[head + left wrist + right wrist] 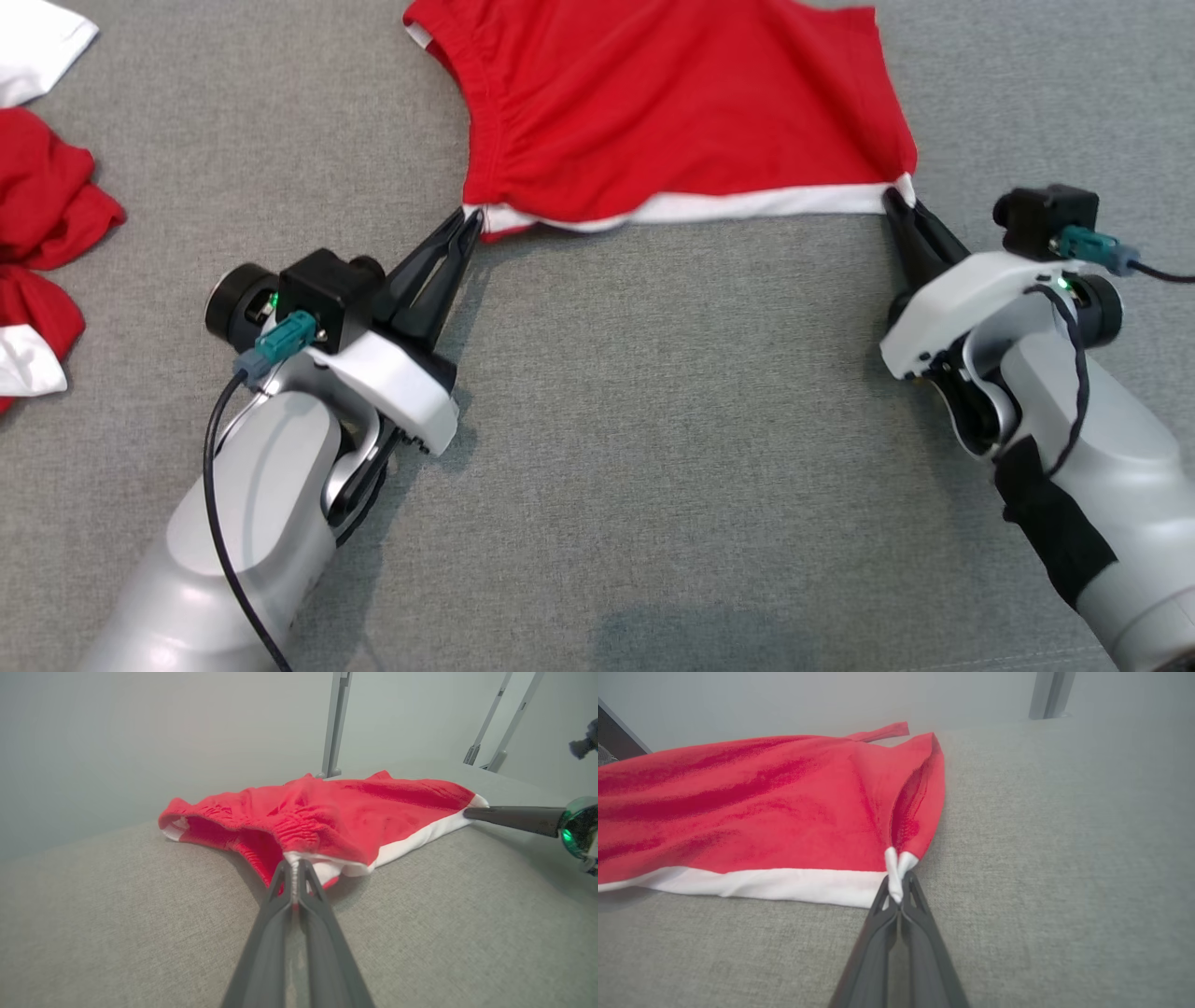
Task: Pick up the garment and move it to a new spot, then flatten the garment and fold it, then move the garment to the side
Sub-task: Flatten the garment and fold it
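Garment: red, white hem, lying spread on grey surface, far centre.
Left gripper: clamped on near-left hem corner.
Right gripper: clamped on near-right hem corner.
Step, by judgement: flattening.
Next: calls for even pull, both corners pinched.

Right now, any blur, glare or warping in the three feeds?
Head view: sharp, evenly lit, no glare, a soft shadow beside the left end effector. Left wrist view: wide-angle bows the grey table, background hazy. Right wrist view: garment hem crisp at the right end effector, far end soft.
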Robot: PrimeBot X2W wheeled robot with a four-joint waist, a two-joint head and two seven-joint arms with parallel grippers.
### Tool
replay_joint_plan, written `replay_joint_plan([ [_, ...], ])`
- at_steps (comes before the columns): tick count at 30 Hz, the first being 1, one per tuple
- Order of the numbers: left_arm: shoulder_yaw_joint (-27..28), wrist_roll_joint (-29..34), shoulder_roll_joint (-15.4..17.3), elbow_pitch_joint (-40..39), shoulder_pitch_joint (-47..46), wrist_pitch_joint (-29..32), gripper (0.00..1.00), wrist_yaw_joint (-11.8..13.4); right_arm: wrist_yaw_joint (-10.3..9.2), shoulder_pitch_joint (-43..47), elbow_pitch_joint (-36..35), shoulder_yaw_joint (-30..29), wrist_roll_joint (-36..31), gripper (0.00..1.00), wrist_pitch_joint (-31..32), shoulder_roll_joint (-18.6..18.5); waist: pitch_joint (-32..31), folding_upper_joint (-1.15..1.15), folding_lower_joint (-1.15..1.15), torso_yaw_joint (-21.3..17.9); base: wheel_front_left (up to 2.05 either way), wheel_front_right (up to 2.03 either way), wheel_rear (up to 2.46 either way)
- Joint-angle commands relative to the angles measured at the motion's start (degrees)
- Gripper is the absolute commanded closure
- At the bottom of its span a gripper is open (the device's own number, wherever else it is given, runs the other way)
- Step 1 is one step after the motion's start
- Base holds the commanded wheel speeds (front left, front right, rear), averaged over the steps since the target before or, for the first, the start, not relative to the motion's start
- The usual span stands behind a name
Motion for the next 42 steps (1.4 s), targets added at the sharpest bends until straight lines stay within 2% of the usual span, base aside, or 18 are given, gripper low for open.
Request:
replay_joint_plan([
  [1,1.68,-0.02,2.26,-0.85,0.64,-0.34,1.0,-0.05,0.0,3.0,-2.34,0.2,-0.9,1.0,-0.19,-0.87,-0.94,0.0,0.0,-0.63,0.0,0.0,0.0],
  [6,-0.98,-0.79,4.83,0.26,3.06,-0.34,1.0,-0.05,0.0,7.59,-7.43,0.59,-0.79,1.0,-0.19,-3.34,-2.94,0.0,0.0,-1.91,0.0,0.0,0.0],
  [12,-6.41,-1.74,8.43,1.76,6.23,-0.34,1.0,-0.05,0.0,11.52,-9.96,5.67,4.76,1.0,-0.19,-6.01,-5.06,0.0,0.0,-2.55,0.0,0.0,0.0],
  [18,-8.54,-1.72,8.74,2.32,9.27,-0.34,1.0,-0.05,0.0,16.23,-15.28,11.2,11.82,1.0,0.0,-11.26,-7.24,0.0,0.0,-1.6,0.0,0.0,0.0],
  [27,-10.71,-4.82,10.33,-0.16,17.09,-0.34,1.0,-0.05,0.0,24.15,-24.86,17.71,17.33,1.0,0.07,-19.37,-11.68,0.0,0.0,-2.31,0.0,0.0,0.0],
  [33,-13.3,-7.88,12.43,-1.56,19.81,-0.34,1.0,-0.05,0.0,28.13,-27.0,18.37,19.04,1.0,0.72,-21.96,-13.14,0.0,0.0,-2.45,0.0,0.0,0.0],
  [37,-14.68,-9.66,13.19,-1.26,20.19,0.1,1.0,-0.05,0.0,29.33,-27.58,18.92,19.5,1.0,2.0,-22.27,-13.49,0.0,0.0,-2.46,0.0,0.0,0.0],
  [42,-16.31,-12.52,12.05,1.76,20.14,2.9,1.0,-0.05,0.0,30.18,-26.17,18.95,19.66,1.0,2.99,-21.66,-14.14,0.0,0.0,-2.16,0.0,0.0,0.0],
])
